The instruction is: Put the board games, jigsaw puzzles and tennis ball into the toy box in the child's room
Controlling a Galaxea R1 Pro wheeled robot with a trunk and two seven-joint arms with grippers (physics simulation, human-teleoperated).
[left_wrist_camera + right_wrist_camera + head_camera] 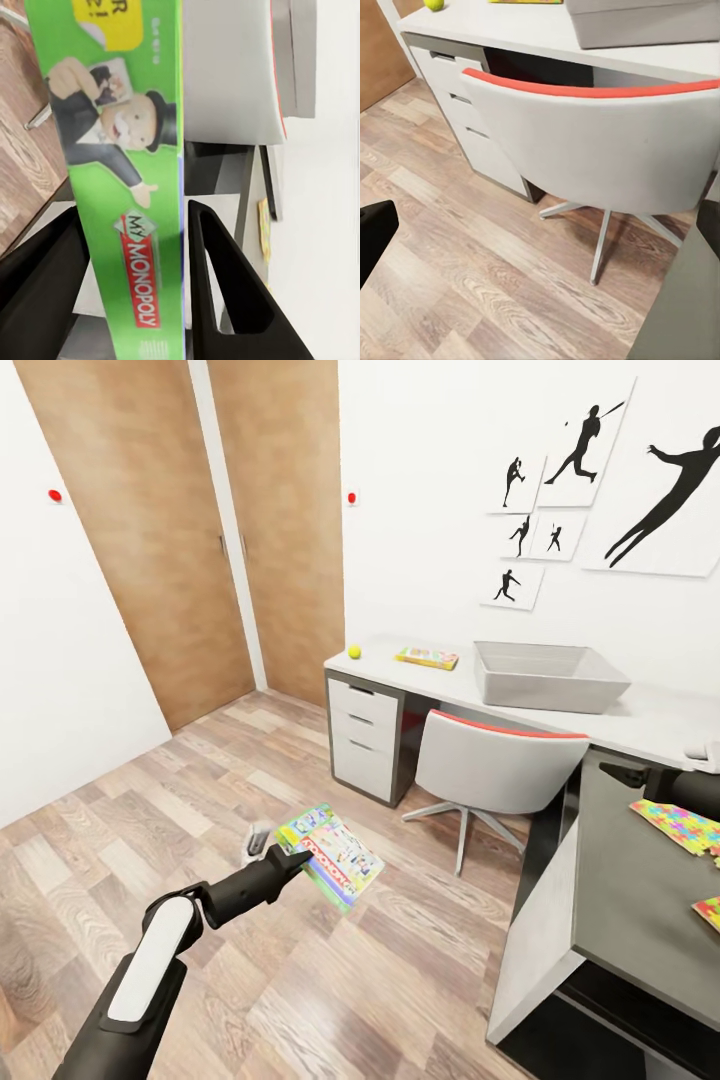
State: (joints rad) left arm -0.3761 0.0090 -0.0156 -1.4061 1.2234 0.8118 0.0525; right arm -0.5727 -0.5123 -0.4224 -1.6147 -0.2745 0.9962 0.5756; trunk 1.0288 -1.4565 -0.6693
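Observation:
My left gripper (300, 855) (135, 289) is shut on the green-edged board game (335, 855) (124, 187), a Monopoly box held above the wooden floor. The pale end of the table (650, 720) (510, 30) carries the grey toy box (550, 675) (645, 22), a yellow-orange board game (428, 657) and the tennis ball (354, 652) (433, 4). Two jigsaw puzzles (680, 825) (708, 910) lie on the dark end of the table. My right gripper (625, 773) hovers over that dark top, near the farther puzzle. It is open, with its fingers (375, 232) wide apart and empty.
A grey swivel chair with a red top edge (500, 760) (607, 142) stands tucked at the desk between me and the toy box. Desk drawers (365, 740) sit at the table's left end. Wooden doors (170, 550) stand at the far left corner. Wood floor spreads out ahead of me.

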